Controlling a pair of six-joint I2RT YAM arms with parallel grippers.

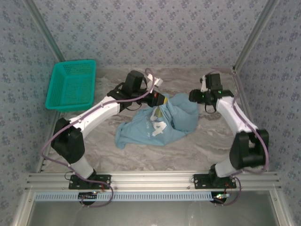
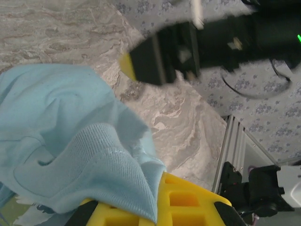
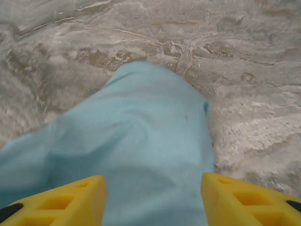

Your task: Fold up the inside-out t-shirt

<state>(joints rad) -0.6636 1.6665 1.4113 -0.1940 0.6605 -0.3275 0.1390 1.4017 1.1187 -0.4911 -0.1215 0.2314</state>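
From above, the inside-out t-shirt lies crumpled in the middle of the marbled table, its white print facing up. My left gripper sits at the shirt's far edge, where a bunch of cloth rises up to it. My right gripper is at the shirt's far right corner, just beside the cloth. A teal mesh basket stands well apart at the far left, tilted against the wall.

At my left wrist, the light blue knit drapes over my yellow fingers and is pinched between them; the jaws are closed on the shirt. Across the table my right gripper shows as a dark block with a yellow tip.

At my right wrist, the two yellow fingertips stand wide apart, jaws open. A smooth fold of the shirt runs between and beyond them onto the table, and neither fingertip presses on it.
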